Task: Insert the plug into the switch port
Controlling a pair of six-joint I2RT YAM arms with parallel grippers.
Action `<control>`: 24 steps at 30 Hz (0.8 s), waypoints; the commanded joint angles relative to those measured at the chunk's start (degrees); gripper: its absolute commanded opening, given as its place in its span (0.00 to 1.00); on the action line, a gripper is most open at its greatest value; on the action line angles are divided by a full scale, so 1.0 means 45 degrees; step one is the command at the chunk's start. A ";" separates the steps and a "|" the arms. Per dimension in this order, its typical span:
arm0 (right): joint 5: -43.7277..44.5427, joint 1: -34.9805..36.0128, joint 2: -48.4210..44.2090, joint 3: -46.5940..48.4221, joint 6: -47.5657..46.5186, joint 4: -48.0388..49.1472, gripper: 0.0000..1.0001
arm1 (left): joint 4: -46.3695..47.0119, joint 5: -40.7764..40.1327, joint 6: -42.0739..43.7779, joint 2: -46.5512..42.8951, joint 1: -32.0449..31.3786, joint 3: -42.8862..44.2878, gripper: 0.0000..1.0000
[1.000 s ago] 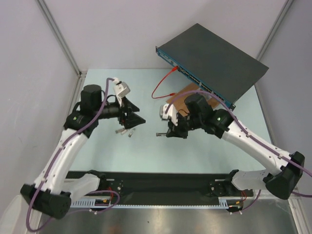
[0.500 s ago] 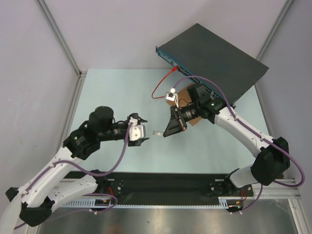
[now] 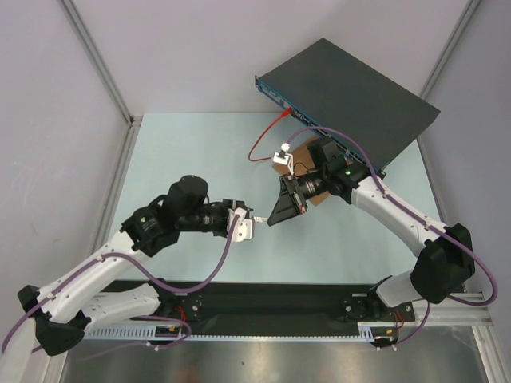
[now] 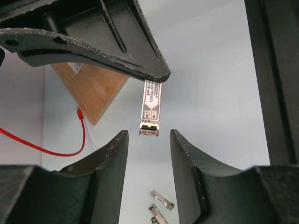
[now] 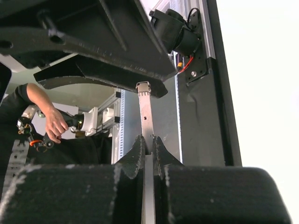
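Note:
The switch, a flat dark box with a blue port edge, lies at the back right. My right gripper is shut on a small silver plug and holds it out above the table, pointing left. In the right wrist view the plug sticks up from the closed fingertips of that gripper. My left gripper is open and faces it. In the left wrist view the plug ends right at the mouth of the open left gripper, touching neither finger.
A brown wooden board lies in front of the switch, under the right arm; it also shows in the left wrist view. A red cable runs from the switch to the board. Three spare silver plugs lie on the table below.
The right arm kept the plug above the table and turned it. The left arm turned and moved a short way, and its open gripper now meets the plug's free end.

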 commanded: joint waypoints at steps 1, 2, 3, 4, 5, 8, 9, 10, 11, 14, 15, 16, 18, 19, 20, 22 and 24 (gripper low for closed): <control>-0.0524 -0.0167 -0.0198 -0.0046 0.0541 0.0790 0.00 | 0.0371 0.0252 0.0421 -0.0071 -0.0259 0.0438 0.46; -0.0660 -0.0245 -0.0159 -0.0066 0.0948 0.0985 0.00 | 0.0391 0.0252 0.0440 -0.0071 -0.0298 0.0457 0.45; -0.0700 -0.0265 -0.0120 -0.0085 0.1069 0.1219 0.00 | 0.0371 0.0194 0.0440 -0.0052 -0.0337 0.0477 0.44; -0.0720 -0.0285 -0.0120 -0.0086 0.1128 0.1279 0.00 | 0.0371 0.0155 0.0517 0.0006 -0.0357 0.0516 0.43; -0.0739 -0.0266 -0.0120 -0.0066 0.1109 0.1279 0.00 | 0.0371 0.0135 0.0518 0.0026 -0.0376 0.0535 0.43; -0.0759 -0.0285 -0.0081 -0.0047 0.1090 0.1260 0.00 | 0.0566 0.0018 0.0499 0.0085 -0.0396 0.0555 0.42; -0.0759 -0.0285 -0.0081 -0.0047 0.1012 0.1260 0.00 | 0.0586 0.0018 0.0499 0.0104 -0.0454 0.0555 0.42; -0.0759 -0.0304 -0.0042 -0.0027 0.0934 0.1202 0.00 | 0.0741 -0.0118 0.0421 0.0124 -0.0493 0.0575 0.41; -0.0740 -0.0285 -0.0042 0.0012 0.0856 0.1143 0.00 | 0.0858 -0.0196 0.0324 0.0163 -0.0532 0.0575 0.41; -0.0817 -0.0266 -0.0022 0.0031 0.0816 0.1104 0.00 | 0.1015 -0.0314 0.0206 0.0241 -0.0650 0.0633 0.40; -0.0837 -0.0266 -0.0003 0.0051 0.0816 0.1104 0.00 | 0.1074 -0.0334 0.0186 0.0241 -0.0708 0.0595 0.40; -0.0837 -0.0246 -0.0003 0.0051 0.0816 0.1084 0.00 | 0.1113 -0.0373 0.0167 0.0222 -0.0728 0.0594 0.40; -0.0837 -0.0246 -0.0003 0.0070 0.0855 0.1065 0.00 | 0.1172 -0.0373 0.0186 0.0241 -0.0747 0.0575 0.38; -0.0837 -0.0246 0.0036 0.0090 0.0874 0.1045 0.00 | 0.1153 -0.0412 0.0225 0.0203 -0.0748 0.0536 0.36; -0.0857 -0.0246 0.0036 0.0071 0.0913 0.1045 0.00 | 0.1191 -0.0412 0.0225 0.0222 -0.0767 0.0536 0.35; -0.0857 -0.0265 0.0036 0.0051 0.0991 0.1064 0.00 | 0.1211 -0.0412 0.0303 0.0183 -0.0786 0.0497 0.33; -0.0857 -0.0285 0.0056 0.0051 0.1070 0.1123 0.00 | 0.1192 -0.0470 0.0342 0.0202 -0.0806 0.0458 0.29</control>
